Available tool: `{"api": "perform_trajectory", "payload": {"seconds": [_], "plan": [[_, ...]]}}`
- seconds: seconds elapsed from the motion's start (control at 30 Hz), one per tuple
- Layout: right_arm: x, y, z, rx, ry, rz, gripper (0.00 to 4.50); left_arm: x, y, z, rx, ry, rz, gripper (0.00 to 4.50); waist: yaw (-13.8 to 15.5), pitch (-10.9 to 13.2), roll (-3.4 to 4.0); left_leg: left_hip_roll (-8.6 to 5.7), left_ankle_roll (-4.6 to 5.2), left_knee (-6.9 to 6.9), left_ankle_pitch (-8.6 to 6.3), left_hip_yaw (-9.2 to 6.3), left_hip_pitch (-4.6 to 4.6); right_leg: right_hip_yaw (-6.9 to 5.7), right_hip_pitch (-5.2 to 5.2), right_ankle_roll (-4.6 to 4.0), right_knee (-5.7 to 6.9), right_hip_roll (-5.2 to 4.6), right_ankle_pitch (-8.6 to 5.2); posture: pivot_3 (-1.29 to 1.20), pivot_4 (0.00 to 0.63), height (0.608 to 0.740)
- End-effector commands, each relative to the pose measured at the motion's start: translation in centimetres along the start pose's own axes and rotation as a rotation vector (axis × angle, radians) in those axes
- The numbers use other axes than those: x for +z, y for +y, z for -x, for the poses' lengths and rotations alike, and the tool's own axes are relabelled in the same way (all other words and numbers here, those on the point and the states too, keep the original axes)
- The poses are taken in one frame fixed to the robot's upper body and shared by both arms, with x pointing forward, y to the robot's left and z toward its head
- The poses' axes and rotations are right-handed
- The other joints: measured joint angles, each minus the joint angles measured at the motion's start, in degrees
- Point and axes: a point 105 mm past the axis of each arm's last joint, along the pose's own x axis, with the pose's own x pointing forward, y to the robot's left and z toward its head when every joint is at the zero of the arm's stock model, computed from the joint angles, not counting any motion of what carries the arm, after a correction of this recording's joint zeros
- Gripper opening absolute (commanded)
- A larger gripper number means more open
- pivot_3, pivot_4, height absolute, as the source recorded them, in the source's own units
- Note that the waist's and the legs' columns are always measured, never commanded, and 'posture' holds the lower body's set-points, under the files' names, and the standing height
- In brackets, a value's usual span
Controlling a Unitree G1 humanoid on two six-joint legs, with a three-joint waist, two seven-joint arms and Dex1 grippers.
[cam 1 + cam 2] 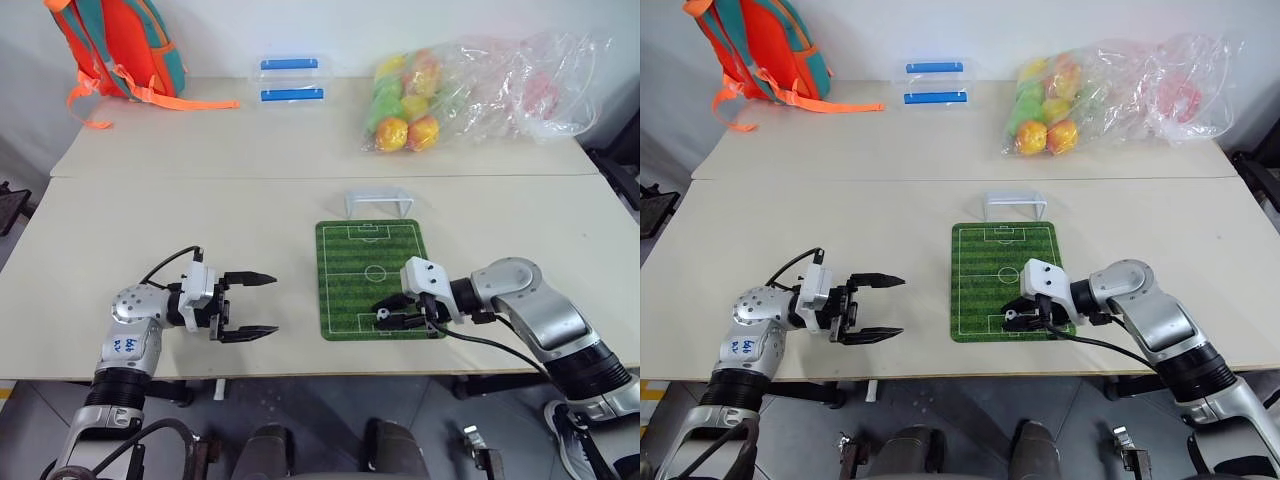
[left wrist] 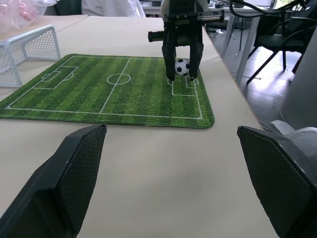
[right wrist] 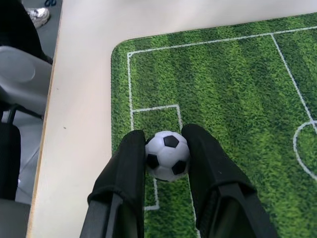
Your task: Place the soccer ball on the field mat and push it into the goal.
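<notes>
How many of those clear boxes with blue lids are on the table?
1. It sits at the table's far edge, right of the orange backpack: the two blue strips are its clasps, one at the back, the other at the front. Nothing seems to hide more.

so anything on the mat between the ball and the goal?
Nothing visible. The right claw grips the soccer ball over the near penalty box of the field mat. The turf from there to the goal at the far end is bare. The left claw sits open, off to the side.
</notes>
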Motion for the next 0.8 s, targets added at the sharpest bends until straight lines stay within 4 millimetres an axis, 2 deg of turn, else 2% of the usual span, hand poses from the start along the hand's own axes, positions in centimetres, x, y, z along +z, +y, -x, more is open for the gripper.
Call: {"api": "perform_trajectory", "payload": {"seconds": [0.03, 0.3, 0.5, 0.67, 0.8], "plan": [[0.4, 0.0, -0.4, 0.023, -0.005, 0.033, 0.84, 0.9, 0.0, 0.4, 0.022, -0.015, -0.037, 4.5, 0.0, 0.0, 0.0, 0.0, 0.0, 0.0, 0.0, 0.0, 0.0, 0.0, 0.0, 0.0, 0.0, 0.0, 0.0, 0.0, 0.15, 0.74], [0.0, 0.3, -0.9, 0.049, 0.005, 0.036, 0.84, 0.9, -0.1, 0.5, 0.044, -0.012, -0.039, 4.5, 0.0, 0.0, 0.0, 0.0, -0.01, 0.0, 0.0, 0.0, 0.01, 0.0, 0.0, 0.0, 0.0, 0.0, 0.0, 0.0, 0.15, 0.74], [0.3, -0.1, -0.6, 0.034, -0.002, 0.045, 2.8, 1.0, 0.3, 0.4, 0.058, -0.012, -0.044, 4.5, -0.1, 0.0, 0.0, 0.0, -0.02, 0.01, -0.01, 0.01, 0.02, 0.01, 0.0, 0.0, 0.01, 0.0, 0.0, 0.0, 0.15, 0.74], [0.9, -0.4, -0.3, 0.028, -0.012, 0.069, 2.8, 1.0, 0.5, 0.2, 0.062, -0.015, -0.045, 4.5, -0.1, 0.0, 0.0, 0.01, -0.02, 0.03, 0.0, 0.01, 0.04, 0.01, 0.0, 0.0, 0.05, 0.0, 0.0, 0.0, 0.15, 0.74], [2.1, -0.5, 0.3, 0.022, -0.031, 0.107, 2.8, 1.0, 0.8, -0.1, 0.062, -0.02, -0.046, 4.5, -0.1, 0.0, 0.0, 0.0, -0.02, 0.02, -0.01, 0.01, 0.04, 0.01, 0.0, 0.0, 0.04, 0.0, 0.0, 0.0, 0.15, 0.74]]}}
